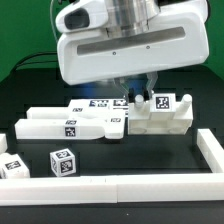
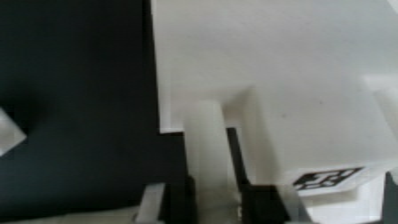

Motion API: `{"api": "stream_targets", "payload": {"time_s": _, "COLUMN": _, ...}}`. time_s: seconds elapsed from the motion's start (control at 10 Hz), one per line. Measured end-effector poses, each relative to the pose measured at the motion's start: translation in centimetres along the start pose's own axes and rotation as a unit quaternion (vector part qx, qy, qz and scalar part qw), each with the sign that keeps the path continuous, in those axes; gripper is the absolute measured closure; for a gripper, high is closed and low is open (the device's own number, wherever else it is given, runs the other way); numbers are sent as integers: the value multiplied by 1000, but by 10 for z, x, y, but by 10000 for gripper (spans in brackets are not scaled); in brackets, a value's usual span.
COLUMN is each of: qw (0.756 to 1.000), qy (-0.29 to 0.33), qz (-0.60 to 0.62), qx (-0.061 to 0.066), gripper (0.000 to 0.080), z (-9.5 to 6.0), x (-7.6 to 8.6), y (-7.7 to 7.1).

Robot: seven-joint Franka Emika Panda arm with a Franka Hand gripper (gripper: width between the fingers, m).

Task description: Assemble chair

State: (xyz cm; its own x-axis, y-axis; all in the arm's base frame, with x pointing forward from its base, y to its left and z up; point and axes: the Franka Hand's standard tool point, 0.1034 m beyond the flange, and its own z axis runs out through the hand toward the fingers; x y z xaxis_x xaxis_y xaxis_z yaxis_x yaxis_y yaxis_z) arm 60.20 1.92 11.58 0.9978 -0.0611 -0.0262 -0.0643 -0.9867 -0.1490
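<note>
arm housing (image 1: pixel 120 45): glossy white, fills the upper middle of the exterior view, low over the pieces; no writing legible on it.
table (image 1: pixel 170 150): matte black.
wall (image 1: pixel 130 186): low white border along the near edge, turning up the exterior view's right; every loose piece lies inside it.
chair (image 1: pixel 100 128): in separate white pieces on the table, grouped under and beside the arm.
long piece (image 1: pixel 40 126): lies flat on the exterior view's left of centre; one square black-and-white tag (image 1: pixel 70 127) on its near face.
stepped block (image 1: pixel 175 118): on the exterior view's right of the long piece, just beside it; tag on the near face of its raised middle, pattern plain to see.
flat piece (image 1: pixel 90 105): behind the long piece, partly under the arm; two tags show.
small cube (image 1: pixel 62 162): apart from the rest, near the wall; tags on its visible faces.
edge piece (image 1: pixel 10 167): cut off at the exterior view's left border; one tag.
slab (image 2: pixel 267 50): plain white, fills most of the wrist view; a tagged face (image 2: pixel 329 180) shows below it.
narrow peg (image 2: pixel 210 140): round, white, sticking out of the slab.
gripper (image 2: pixel 199 203): fingers blurred at the picture's edge, pressed close with the narrow peg pinched between them.
blue glow (image 1: pixel 100 98): small, under the arm housing.
</note>
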Motion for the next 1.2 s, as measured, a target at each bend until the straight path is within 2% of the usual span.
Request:
{"api": "stream_targets", "payload": {"time_s": 0.1, "qw": 998, "qy": 62, "qz": -24, "qx": 2, "gripper": 689, "z": -8, "x": 22, "y": 3}}
{"api": "stream_targets", "payload": {"time_s": 0.2, "qw": 990, "qy": 129, "qz": -52, "qx": -7, "gripper": 689, "z": -14, "x": 36, "y": 10}}
{"api": "stream_targets", "payload": {"time_s": 0.6, "qw": 961, "qy": 261, "qz": -73, "qx": -61, "gripper": 688, "z": -13, "x": 37, "y": 31}}
{"api": "stream_targets", "payload": {"time_s": 0.7, "qw": 961, "qy": 259, "qz": -74, "qx": -60, "gripper": 688, "z": -11, "x": 36, "y": 29}}
{"api": "stream_targets", "payload": {"time_s": 0.9, "qw": 956, "qy": 275, "qz": -79, "qx": -58, "gripper": 688, "z": -8, "x": 36, "y": 15}}
{"api": "stream_targets", "payload": {"time_s": 1.1, "qw": 949, "qy": 303, "qz": -76, "qx": -52, "gripper": 688, "z": 6, "x": 35, "y": -9}}
{"api": "stream_targets", "payload": {"time_s": 1.2, "qw": 943, "qy": 320, "qz": -73, "qx": -53, "gripper": 688, "z": 11, "x": 35, "y": -21}}
